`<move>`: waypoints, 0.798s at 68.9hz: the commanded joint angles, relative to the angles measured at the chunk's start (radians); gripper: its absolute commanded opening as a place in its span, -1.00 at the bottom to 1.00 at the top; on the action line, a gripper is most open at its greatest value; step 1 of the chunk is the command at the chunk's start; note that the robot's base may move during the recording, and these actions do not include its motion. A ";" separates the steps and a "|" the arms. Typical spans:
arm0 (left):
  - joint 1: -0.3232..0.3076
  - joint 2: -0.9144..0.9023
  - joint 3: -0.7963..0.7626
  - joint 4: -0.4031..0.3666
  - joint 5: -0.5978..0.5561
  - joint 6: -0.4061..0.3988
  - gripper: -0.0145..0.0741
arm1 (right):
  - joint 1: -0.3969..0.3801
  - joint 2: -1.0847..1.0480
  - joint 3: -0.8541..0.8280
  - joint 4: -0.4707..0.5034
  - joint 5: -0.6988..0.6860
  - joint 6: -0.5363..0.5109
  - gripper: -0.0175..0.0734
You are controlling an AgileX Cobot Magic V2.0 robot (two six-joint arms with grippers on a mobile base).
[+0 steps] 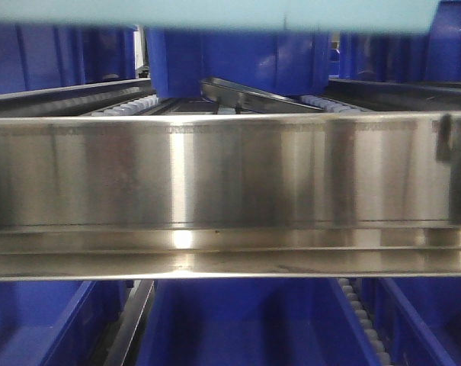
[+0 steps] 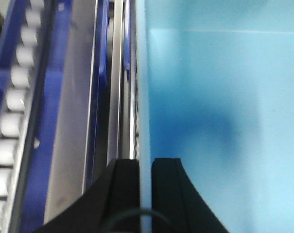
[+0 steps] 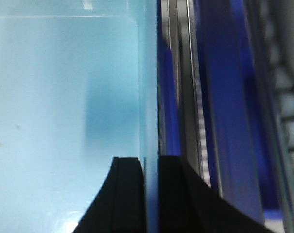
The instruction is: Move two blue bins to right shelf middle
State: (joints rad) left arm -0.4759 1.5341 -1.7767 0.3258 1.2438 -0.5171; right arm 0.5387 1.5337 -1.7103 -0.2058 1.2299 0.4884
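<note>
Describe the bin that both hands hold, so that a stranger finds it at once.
Start at the broad shiny steel rail of the rack. Just above it, at the top edge, is the pale sky-blue bin, its walls pinched by the left hand and right hand. Only it is pale; the dark royal-blue bins sit behind.

Site note: you are in a stockroom or warehouse-type bay. Evidence:
- a stainless-steel flow rack, its shelf tier [image 1: 230, 175] fronted by a broad, scratched rail
- white roller tracks [image 1: 131, 105] running back along the tier
- dark blue storage bins [image 1: 241, 61] standing in rows on this level and the one below
</note>
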 commanded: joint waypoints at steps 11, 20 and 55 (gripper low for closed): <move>-0.010 -0.047 -0.118 0.085 -0.023 -0.010 -0.92 | 0.031 -0.015 -0.152 -0.097 -0.027 0.000 -0.97; -0.010 -0.047 -0.165 0.106 -0.023 -0.010 -0.92 | 0.031 -0.015 -0.208 -0.112 -0.034 0.000 -0.97; -0.010 -0.048 -0.180 0.135 -0.062 -0.010 -0.92 | 0.031 -0.015 -0.255 -0.140 -0.023 0.000 -0.97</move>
State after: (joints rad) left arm -0.4805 1.5058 -1.9423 0.4182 1.2146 -0.5230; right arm 0.5717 1.5320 -1.9523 -0.2980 1.2209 0.4904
